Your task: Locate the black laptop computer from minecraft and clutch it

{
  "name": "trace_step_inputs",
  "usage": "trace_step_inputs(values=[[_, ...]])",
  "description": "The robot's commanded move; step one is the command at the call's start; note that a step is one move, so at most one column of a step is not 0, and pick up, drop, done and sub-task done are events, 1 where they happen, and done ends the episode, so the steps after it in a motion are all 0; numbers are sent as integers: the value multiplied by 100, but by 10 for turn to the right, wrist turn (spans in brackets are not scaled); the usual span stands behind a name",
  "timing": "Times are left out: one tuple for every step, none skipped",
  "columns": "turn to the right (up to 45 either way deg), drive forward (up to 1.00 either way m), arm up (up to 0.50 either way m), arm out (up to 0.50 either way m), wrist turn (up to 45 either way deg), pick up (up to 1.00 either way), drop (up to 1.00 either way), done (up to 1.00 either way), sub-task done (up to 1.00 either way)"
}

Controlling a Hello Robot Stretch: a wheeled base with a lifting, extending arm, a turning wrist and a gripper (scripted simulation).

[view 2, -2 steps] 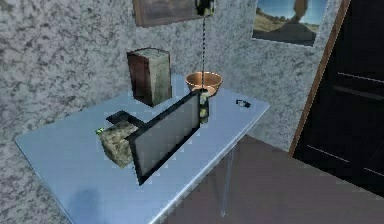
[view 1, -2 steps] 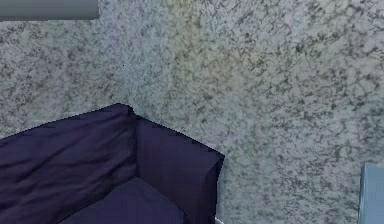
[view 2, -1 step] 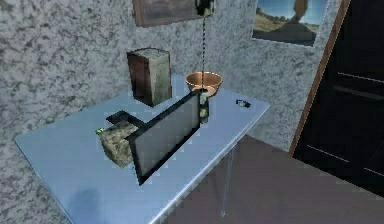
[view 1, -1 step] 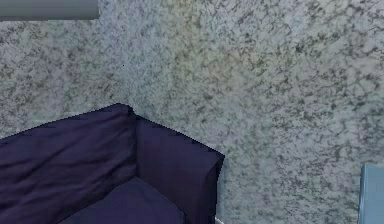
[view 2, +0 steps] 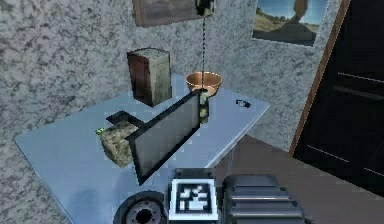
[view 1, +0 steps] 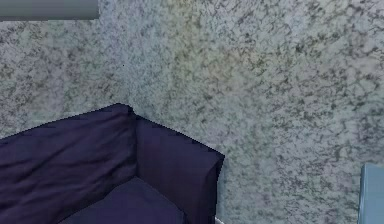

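1. Forward view first: a speckled grey wall (view 1: 250, 90) runs across the frame, and a dark navy fabric sofa (view 1: 90, 170) sits in the lower left, its arm ending near bottom centre.
2. At that view's lower right edge a sliver of pale blue surface (view 1: 373, 195) pokes in; what it belongs to can't be told from there.
3. Over to the arm side view, which adds a pale blue table (view 2: 60, 150) across the left and middle of the frame.
4. And there it is: the black laptop computer (view 2: 165, 140) at frame centre on that table, lid up, a grey panel in a black frame turned toward the camera.
5. Just left of it sits a mottled olive-tan box (view 2: 117, 145).
6. Behind it, upper middle, stand a tall dark brown block (view 2: 150, 75) and a copper-coloured bowl (view 2: 205, 80).
7. Two framed pictures (view 2: 290, 18) hang at the top edge, and a dark door (view 2: 350, 100) takes the right side.
8. Down at the bottom edge sits a white square marker with black marks (view 2: 193, 197). Right of it is the gripper (view 2: 145, 212), a dark rounded body. Its fingers can't be made out, so I cannot tell whether it holds anything. The laptop stands just above it in the frame.
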Motion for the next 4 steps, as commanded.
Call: trace_step_inputs(values=[[0,0,0,14,0,0,0,0,0],[0,0,0,0,450,0,0,0,0],[0,0,0,0,450,0,0,0,0],[0,0,0,0,450,0,0,0,0]])
